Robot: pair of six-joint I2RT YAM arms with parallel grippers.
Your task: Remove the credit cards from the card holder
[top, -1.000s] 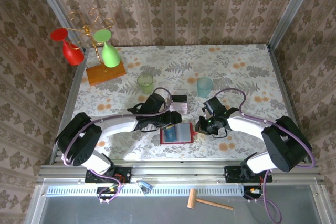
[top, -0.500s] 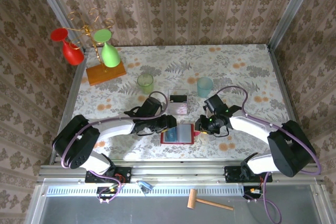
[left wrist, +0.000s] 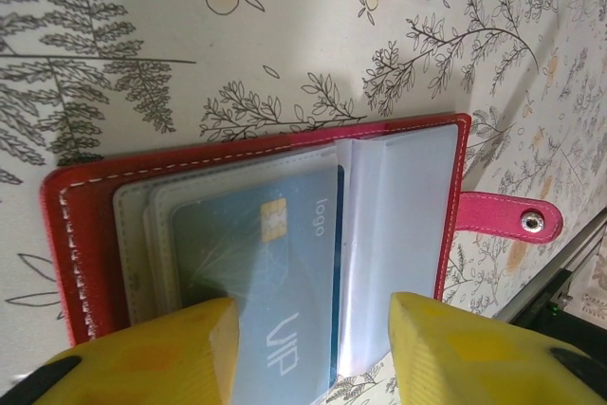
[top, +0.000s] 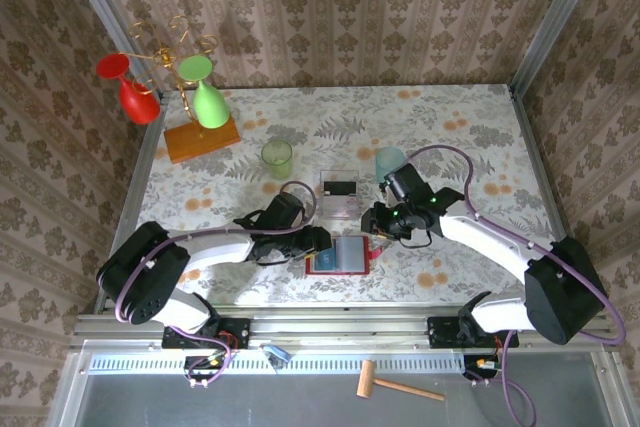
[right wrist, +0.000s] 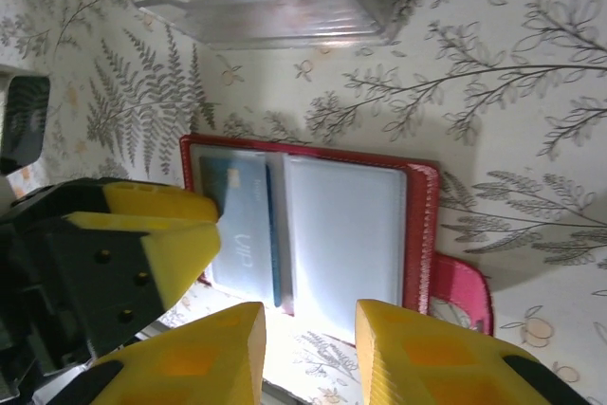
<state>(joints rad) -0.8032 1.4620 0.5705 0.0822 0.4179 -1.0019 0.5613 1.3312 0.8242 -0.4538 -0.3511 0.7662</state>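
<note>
The red card holder (top: pixel 352 255) lies open on the table near the front edge, its tab (left wrist: pixel 507 220) out to one side. A blue credit card (left wrist: pixel 256 263) marked VIP sits in a clear inner pocket. The pocket (right wrist: pixel 341 234) beside it looks pale and blank. My left gripper (top: pixel 318 243) hangs open over the holder's left half. Its yellow fingers (left wrist: pixel 161 353) straddle the blue card without gripping it. My right gripper (top: pixel 373 222) is open just behind the holder's right edge, with nothing between its fingertips (right wrist: pixel 427 358).
A clear plastic box (top: pixel 340 194) with flat card-like items stands just behind the card holder. Further back stand a green cup (top: pixel 277 158) and a pale blue cup (top: pixel 390 161). An orange wooden base (top: pixel 203 137) with red and green goblets sits at the back left.
My right gripper has opened and drawn back from the holder's right edge. My left gripper has moved nearer, down over the holder's left half. The holder has stayed in place.
</note>
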